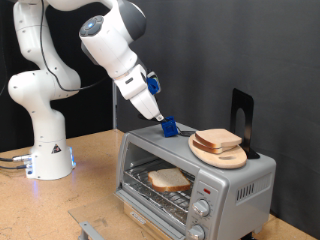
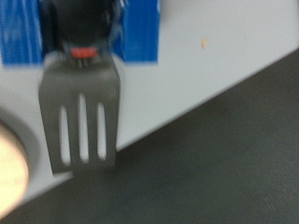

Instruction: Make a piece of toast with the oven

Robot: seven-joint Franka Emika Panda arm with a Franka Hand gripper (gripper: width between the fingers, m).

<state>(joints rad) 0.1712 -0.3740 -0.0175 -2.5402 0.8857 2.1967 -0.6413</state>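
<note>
The oven (image 1: 215,190) is a silver toaster oven with its glass door open downward. The piece of toast (image 1: 168,179) lies flat on the wire rack inside. My gripper (image 1: 167,127) has a blue block at its fingertips and sits low over the oven's top, towards the exterior view's left of the wooden plate. In the wrist view my gripper (image 2: 82,42) is open at the black handle of a grey slotted spatula (image 2: 80,126), whose blade hangs over the oven's pale top (image 2: 215,56).
A round wooden plate (image 1: 222,155) with two stacked bread slices (image 1: 217,139) sits on the oven top; its edge shows in the wrist view (image 2: 7,163). A black upright stand (image 1: 241,112) is behind it. Two knobs (image 1: 203,208) are at the oven's front right.
</note>
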